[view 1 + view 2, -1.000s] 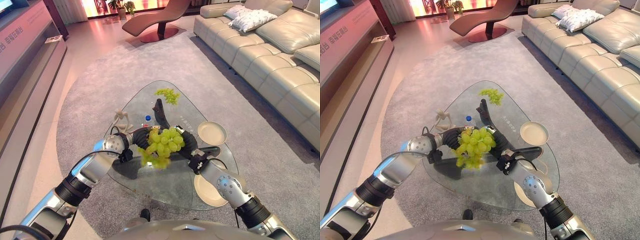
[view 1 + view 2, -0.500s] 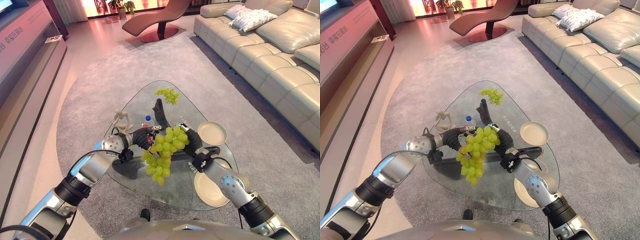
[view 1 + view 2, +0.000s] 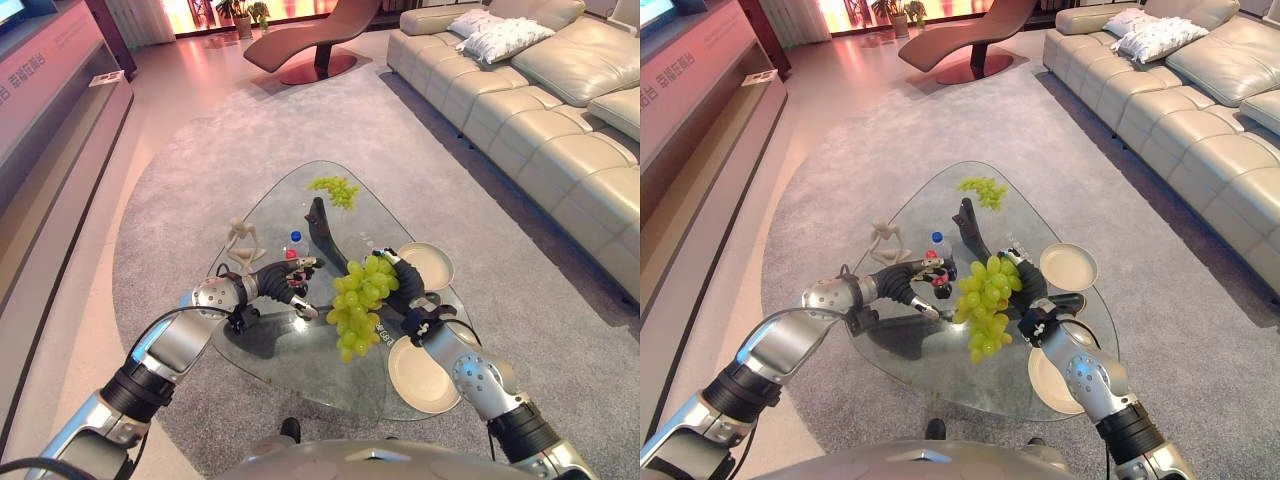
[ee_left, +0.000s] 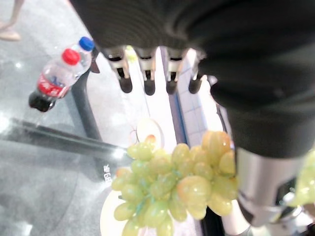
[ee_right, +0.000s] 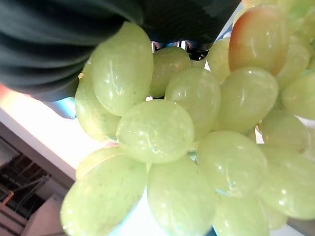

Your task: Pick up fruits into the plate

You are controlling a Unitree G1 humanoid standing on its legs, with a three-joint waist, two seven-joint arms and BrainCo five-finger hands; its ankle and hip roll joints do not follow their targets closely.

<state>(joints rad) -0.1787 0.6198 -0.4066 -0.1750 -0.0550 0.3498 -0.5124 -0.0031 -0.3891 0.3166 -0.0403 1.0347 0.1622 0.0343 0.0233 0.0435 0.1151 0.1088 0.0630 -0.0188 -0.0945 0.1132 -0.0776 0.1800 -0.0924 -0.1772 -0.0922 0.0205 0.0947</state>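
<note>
A large bunch of green grapes [image 3: 358,305] hangs above the glass table [image 3: 300,370], held up by my right hand [image 3: 410,296], whose fingers are curled round its top. The grapes [image 5: 167,142] sit right against that hand's dark cover. My left hand [image 3: 283,283] is a little to the left of the bunch, apart from it, with its fingers [image 4: 147,81] straight and holding nothing. Two cream plates stand on the table's right side: a far plate [image 3: 424,266] and a near plate [image 3: 418,377] just below and right of the hanging bunch. A second, smaller bunch of grapes [image 3: 335,190] lies at the table's far end.
On the table stand two small bottles [image 4: 54,81] and a pale figurine [image 3: 243,240]. The table sits on a grey rug [image 3: 200,160]. A beige sofa [image 3: 540,110] runs along the right, and a brown lounge chair [image 3: 315,40] is at the back.
The bunch has moved right, from between both hands to over the plates' side. My left hand has let go and its fingers have straightened; the right hand alone carries the grapes.
</note>
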